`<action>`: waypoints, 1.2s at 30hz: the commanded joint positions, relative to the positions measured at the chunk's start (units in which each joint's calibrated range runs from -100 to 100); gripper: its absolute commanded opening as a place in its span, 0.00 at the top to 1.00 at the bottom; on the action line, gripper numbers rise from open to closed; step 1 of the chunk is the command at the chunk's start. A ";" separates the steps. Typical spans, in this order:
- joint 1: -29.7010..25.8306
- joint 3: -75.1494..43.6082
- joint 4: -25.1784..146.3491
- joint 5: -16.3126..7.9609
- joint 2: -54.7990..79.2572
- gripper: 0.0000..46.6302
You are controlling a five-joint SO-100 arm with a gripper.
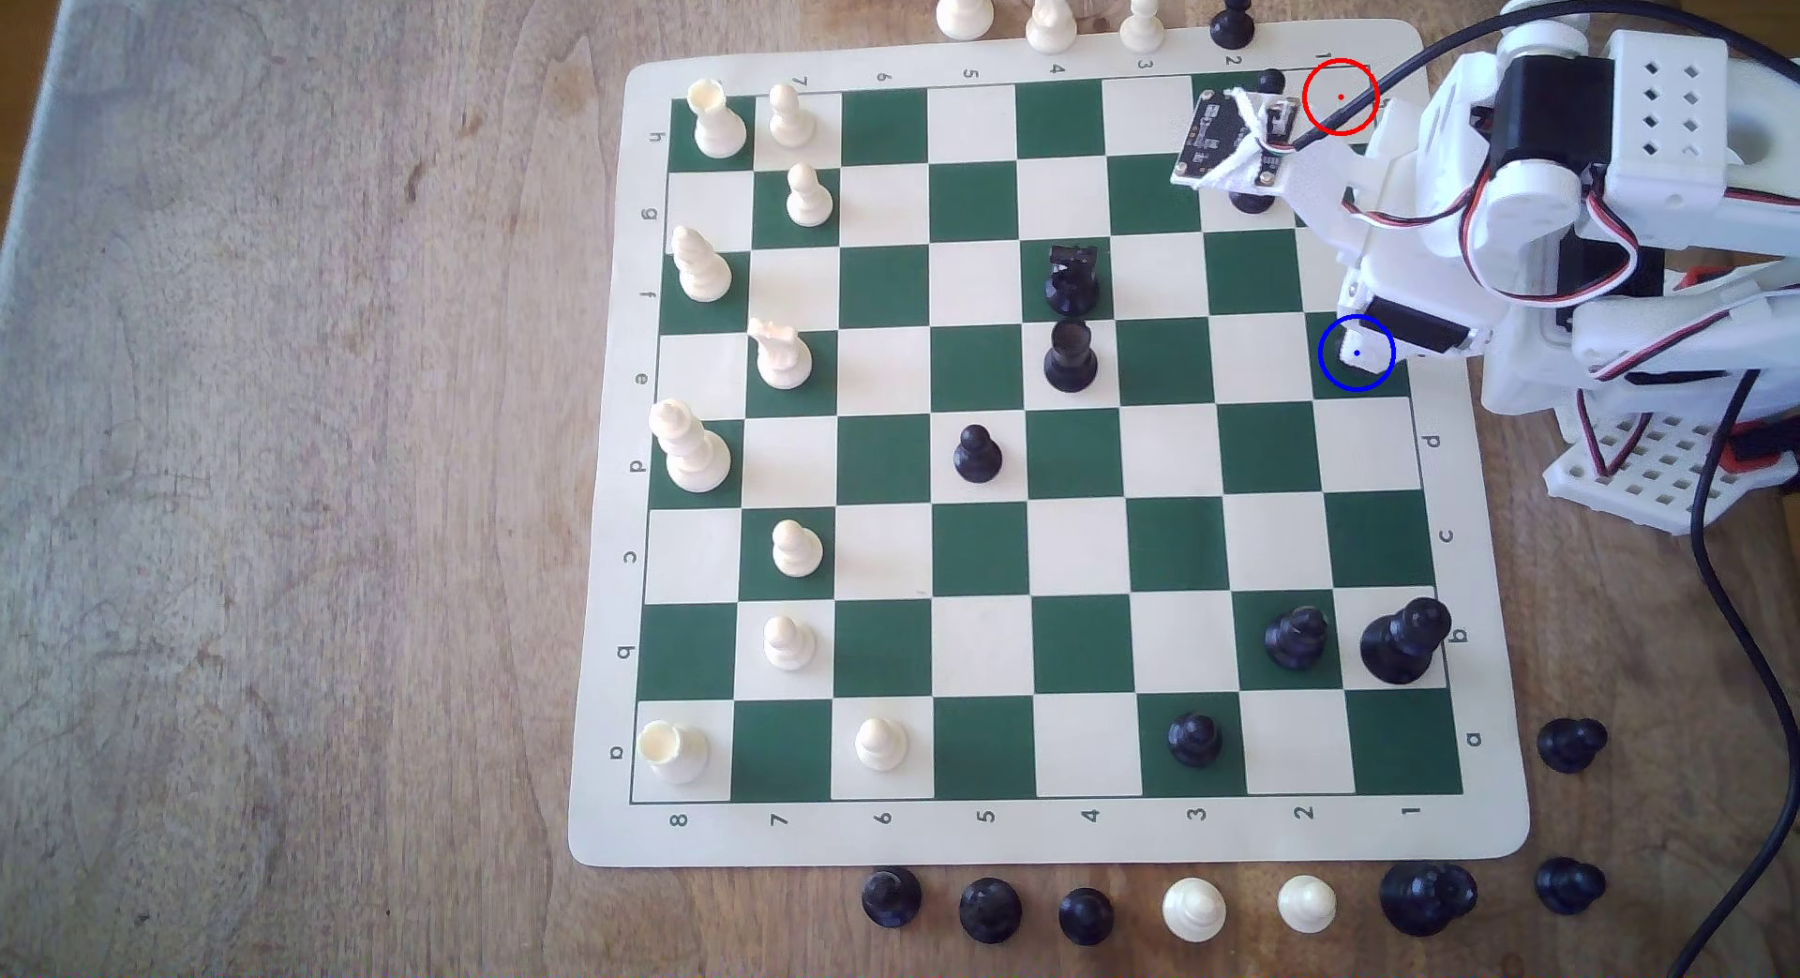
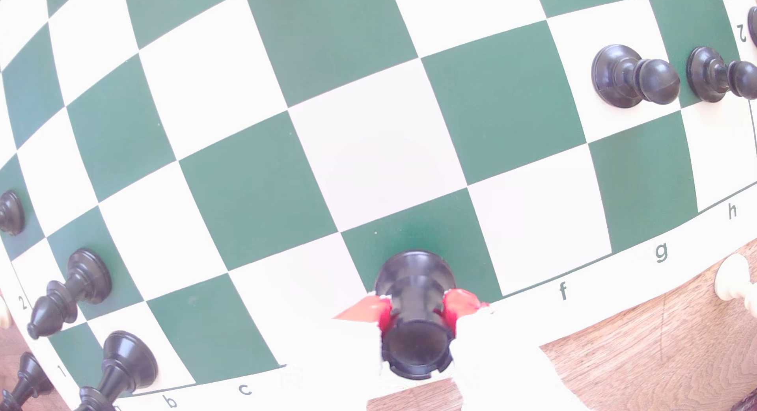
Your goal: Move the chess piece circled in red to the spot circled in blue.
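- Chess piece (image 2: 414,312) clamped at the waist between two red-padded fingers (image 2: 461,304); wide round base toward the board, flat top toward the wrist cam.
- Jaws: narrow gap, just the width of the waist, both pads touching the piece. Gripping, not open.
- Waist grip looks sensible: narrowest part, base and top flare above and below, so less chance of slipping out.
- Wrist view: piece base over a dark green square at the board (image 2: 368,141) edge, e file by the border letters (f next along, c further off). Matches the spot (image 1: 1357,353) under the blue ring in the exterior view, at the board's right edge.
- Base touching the square or just above it: cannot tell, wrist view too steep and washed out.
- Exterior view: gripper (image 1: 1359,350) under the arm (image 1: 1558,189), fingertip area right at the blue ring; piece itself hidden by the arm there.
- Red ring (image 1: 1340,97) at far right corner of the board in the exterior view; cable crossing it, no piece seen inside.
- Judgement: transport about done, next = lower if needed, open jaws, lift straight up.
- Risk: pads dragging the flared top on release, tipping the piece. No neighbours just beside the spot; black pawns (image 2: 635,76) well apart, two files off.
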 commanded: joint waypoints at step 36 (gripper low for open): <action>3.38 4.36 -6.49 0.20 -0.46 0.72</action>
